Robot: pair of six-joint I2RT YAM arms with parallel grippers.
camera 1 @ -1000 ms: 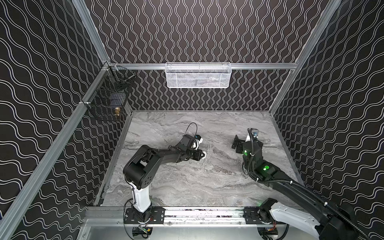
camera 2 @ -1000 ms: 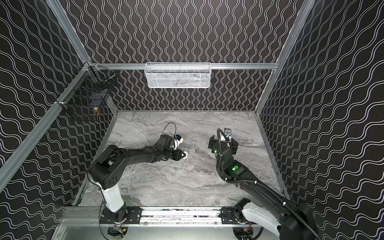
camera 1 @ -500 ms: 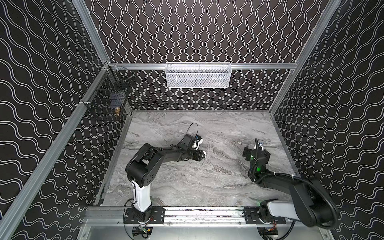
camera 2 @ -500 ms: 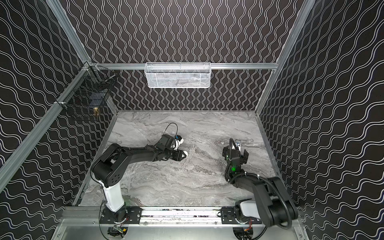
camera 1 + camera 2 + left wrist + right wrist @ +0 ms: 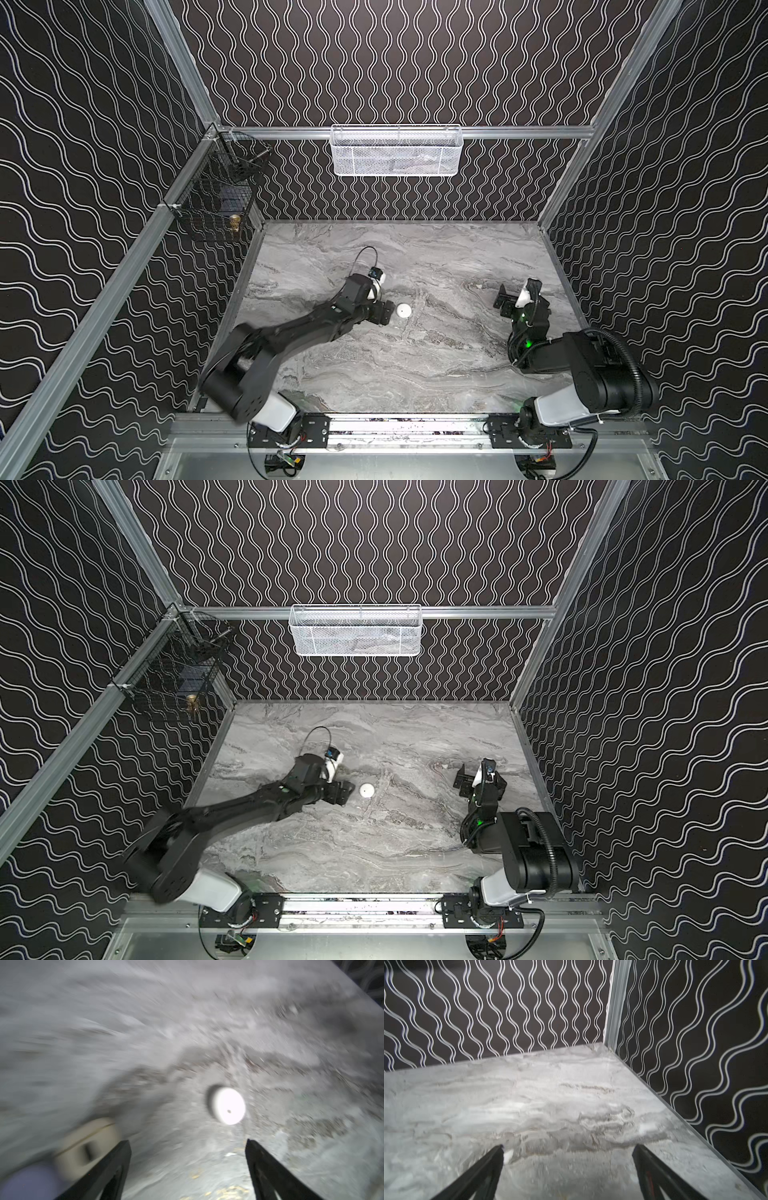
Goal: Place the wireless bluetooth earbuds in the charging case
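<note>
Left wrist view: smooth round white case [image 5: 227,1105] on veined marble [image 5: 207,1022], left gripper [image 5: 187,1142] spread empty.

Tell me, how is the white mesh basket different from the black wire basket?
The white mesh basket is long and shallow with fine mesh; the black wire basket is boxier with a wide grid. The white one hangs on the back rail, the black one on the side rail. Both hang above the grey marble table.

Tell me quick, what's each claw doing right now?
Left claw: open, holding nothing.
Right claw: open, holding nothing.
</note>
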